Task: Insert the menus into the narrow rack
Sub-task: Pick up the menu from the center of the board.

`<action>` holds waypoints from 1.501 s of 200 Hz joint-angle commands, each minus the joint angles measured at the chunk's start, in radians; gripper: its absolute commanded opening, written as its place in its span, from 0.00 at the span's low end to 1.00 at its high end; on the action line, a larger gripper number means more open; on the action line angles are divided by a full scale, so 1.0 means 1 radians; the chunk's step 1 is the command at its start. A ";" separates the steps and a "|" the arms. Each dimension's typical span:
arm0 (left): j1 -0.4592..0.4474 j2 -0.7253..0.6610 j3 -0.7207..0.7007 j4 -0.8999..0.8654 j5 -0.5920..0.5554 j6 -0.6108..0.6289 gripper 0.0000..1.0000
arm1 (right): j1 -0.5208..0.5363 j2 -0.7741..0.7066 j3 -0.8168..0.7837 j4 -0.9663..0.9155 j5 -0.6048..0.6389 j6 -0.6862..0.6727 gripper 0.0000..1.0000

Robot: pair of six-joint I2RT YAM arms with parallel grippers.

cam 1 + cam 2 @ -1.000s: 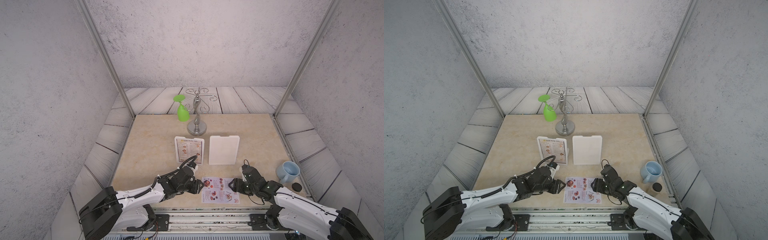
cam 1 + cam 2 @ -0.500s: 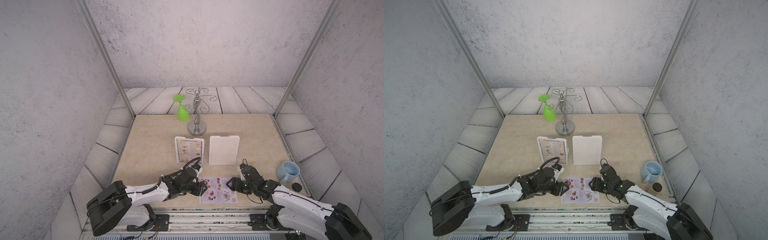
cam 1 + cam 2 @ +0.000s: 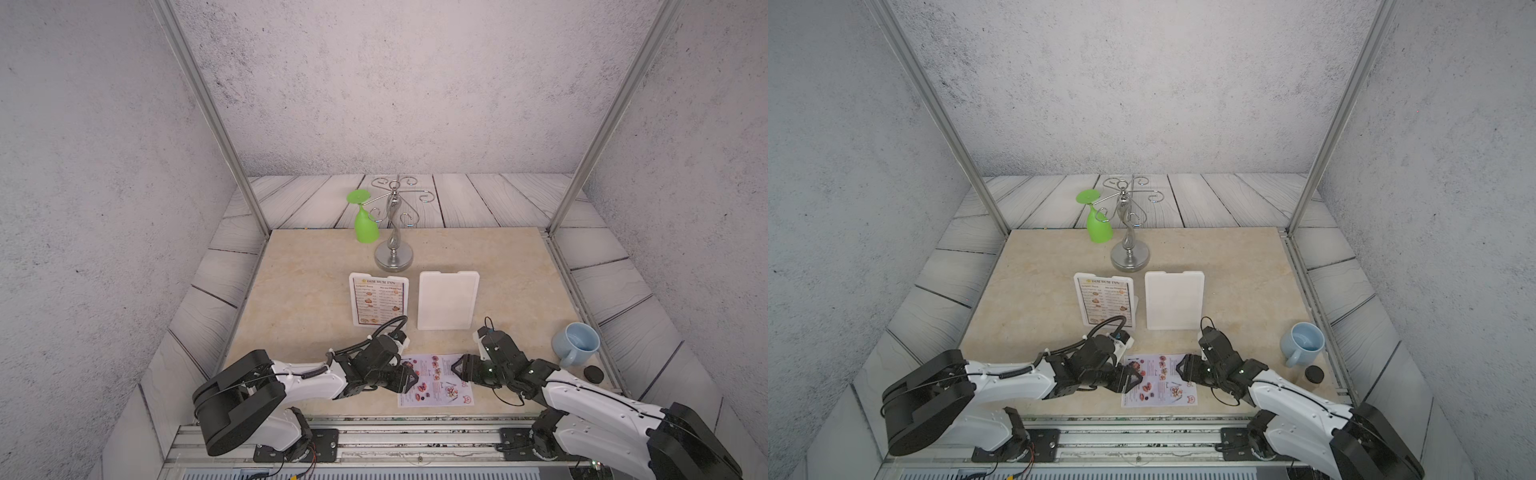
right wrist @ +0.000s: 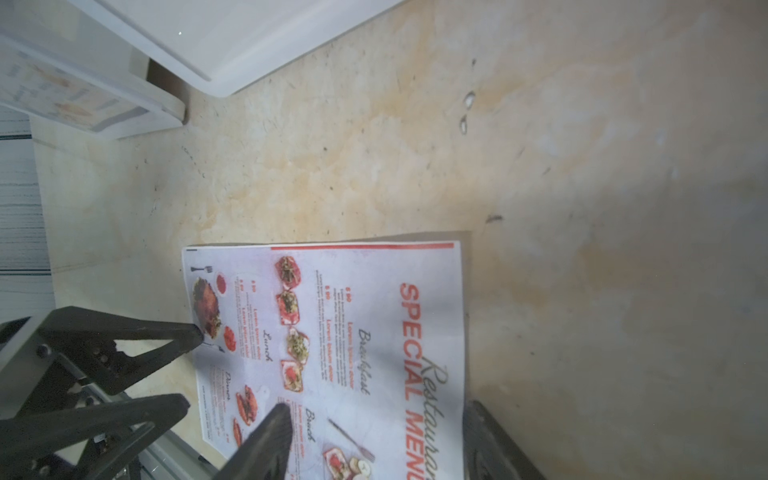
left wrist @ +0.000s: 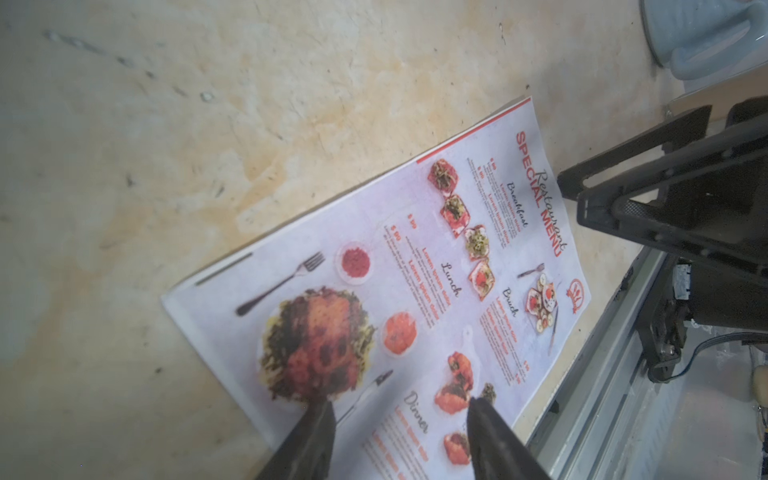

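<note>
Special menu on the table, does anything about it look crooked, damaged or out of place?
The special menu lies flat near the front edge of the table, slightly skewed to it. No tear or crease shows. The white holder behind it shows no sheet.

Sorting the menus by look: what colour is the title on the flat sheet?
Red, on the pale lilac menu; clearest in the left wrist view.
</note>
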State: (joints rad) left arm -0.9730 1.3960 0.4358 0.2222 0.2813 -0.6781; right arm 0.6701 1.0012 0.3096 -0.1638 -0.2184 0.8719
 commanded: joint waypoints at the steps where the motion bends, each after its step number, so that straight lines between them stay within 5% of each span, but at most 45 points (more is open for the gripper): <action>1: -0.006 0.009 0.016 0.016 -0.005 -0.001 0.56 | -0.001 -0.020 0.007 -0.066 -0.014 -0.020 0.67; 88: -0.010 0.009 0.021 -0.008 -0.020 0.012 0.55 | -0.001 -0.093 0.011 -0.071 -0.050 -0.008 0.66; 151: -0.012 -0.002 0.015 -0.017 -0.027 0.016 0.55 | -0.001 -0.076 0.035 -0.140 0.044 -0.036 0.67; 217: -0.016 -0.014 0.013 -0.022 -0.034 0.011 0.55 | -0.001 0.009 0.034 -0.062 -0.014 -0.033 0.66; 300: -0.021 -0.010 0.022 -0.031 -0.043 0.015 0.55 | -0.001 -0.056 0.052 -0.060 -0.064 -0.025 0.66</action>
State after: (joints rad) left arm -0.9848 1.3937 0.4385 0.2092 0.2550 -0.6708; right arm 0.6701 0.9737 0.3340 -0.2260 -0.2569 0.8524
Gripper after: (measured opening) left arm 0.549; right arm 0.662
